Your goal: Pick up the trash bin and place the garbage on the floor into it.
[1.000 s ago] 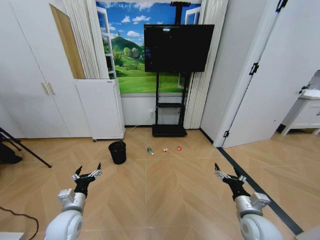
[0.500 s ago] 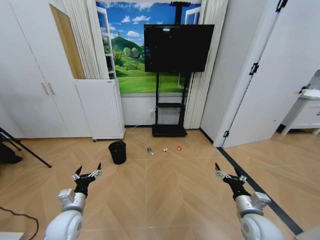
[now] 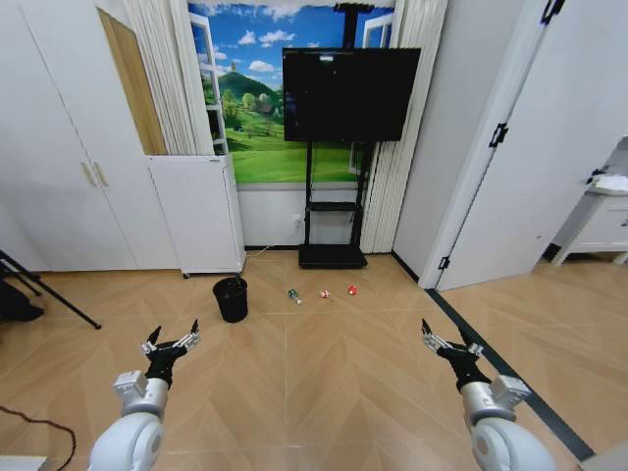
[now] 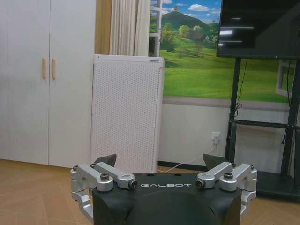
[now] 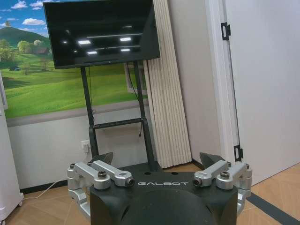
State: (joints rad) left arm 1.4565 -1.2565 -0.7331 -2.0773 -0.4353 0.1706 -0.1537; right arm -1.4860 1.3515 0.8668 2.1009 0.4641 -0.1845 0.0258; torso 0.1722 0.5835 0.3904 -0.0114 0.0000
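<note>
Well ahead of both sets of fingers, on the floor (image 3: 324, 363) of tan herringbone parquet, the trash bin (image 3: 232, 298) is seen standing upright, apart from everything held or touched. Beside the bin, farther toward the right gripper's side, the garbage is laid out in a short row: a clear bottle (image 3: 293, 294) with a green label, then a crumpled red-and-white wrapper (image 3: 325, 293), then a small red piece (image 3: 352, 289). The left gripper (image 3: 173, 340) is held low above the floor with its fingers (image 4: 104, 161) spread wide and nothing between them; the bin lies beyond and slightly inward of these fingers. The right gripper (image 3: 449, 342) is held at a matching height on the other side, its fingers (image 5: 212, 159) likewise parted and empty, with the litter well ahead and inward of them. Past the left fingers a white perforated appliance (image 4: 126, 112) is seen against the wall, next to white cupboard doors (image 4: 44, 79). Past the right fingers a dark television (image 5: 101, 30) on a black stand (image 3: 333, 257) is seen, with pleated curtains (image 5: 166, 89) and a white door (image 5: 265, 79) to one side.
</note>
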